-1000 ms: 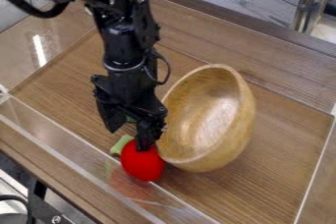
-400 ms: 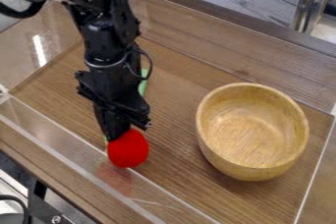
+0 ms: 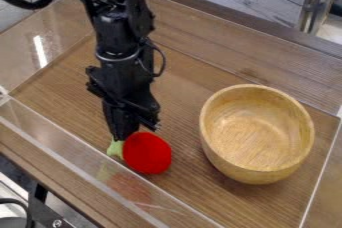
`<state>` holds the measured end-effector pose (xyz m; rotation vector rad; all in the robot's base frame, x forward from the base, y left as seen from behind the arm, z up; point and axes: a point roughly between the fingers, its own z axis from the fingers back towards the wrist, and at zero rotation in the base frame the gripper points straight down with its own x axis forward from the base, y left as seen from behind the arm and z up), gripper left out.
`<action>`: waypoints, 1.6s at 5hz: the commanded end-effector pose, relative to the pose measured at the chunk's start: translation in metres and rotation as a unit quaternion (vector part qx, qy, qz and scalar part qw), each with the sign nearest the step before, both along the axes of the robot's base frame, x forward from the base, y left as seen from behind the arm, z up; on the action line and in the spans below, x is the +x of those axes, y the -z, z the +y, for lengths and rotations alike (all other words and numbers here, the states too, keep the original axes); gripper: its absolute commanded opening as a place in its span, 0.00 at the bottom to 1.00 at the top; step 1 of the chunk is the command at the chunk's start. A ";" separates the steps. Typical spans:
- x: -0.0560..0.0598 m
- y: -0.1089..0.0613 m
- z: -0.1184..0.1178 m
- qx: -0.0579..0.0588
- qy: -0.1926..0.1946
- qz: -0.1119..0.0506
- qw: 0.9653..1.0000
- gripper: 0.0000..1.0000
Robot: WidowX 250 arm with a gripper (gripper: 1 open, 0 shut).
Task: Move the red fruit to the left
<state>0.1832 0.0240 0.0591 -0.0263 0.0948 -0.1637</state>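
Note:
The red fruit (image 3: pixel 146 155) is small, round and bright red, with its light green leafy cap (image 3: pixel 116 148) turned to the left. It sits low over the wooden table near the front, left of the wooden bowl. My black gripper (image 3: pixel 130 137) comes straight down onto the fruit's upper left. Its fingers are together at the cap end, shut on the fruit. The fingertips are partly hidden against the fruit. I cannot tell whether the fruit rests on the table or hangs just above it.
A wooden bowl (image 3: pixel 257 132) stands upright to the right of the fruit, a short gap away. A clear plastic wall (image 3: pixel 60 157) runs along the front and left edge of the wooden table (image 3: pixel 201 62). Bare wood lies to the left of the arm.
The fingers have closed on the fruit. The bowl, tipped on its side against the gripper a second ago, now stands upright to the right. The fruit shifted slightly right since the last frame.

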 end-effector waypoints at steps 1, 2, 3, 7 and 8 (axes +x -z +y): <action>0.003 0.001 -0.005 -0.001 0.018 -0.010 1.000 0.00; 0.002 0.009 -0.010 -0.003 0.028 -0.008 1.000 0.00; 0.001 0.017 -0.008 -0.004 0.043 -0.009 0.999 0.00; 0.003 0.012 -0.015 -0.010 0.082 -0.012 0.996 0.00; 0.004 0.001 -0.024 -0.011 0.083 -0.013 0.996 0.00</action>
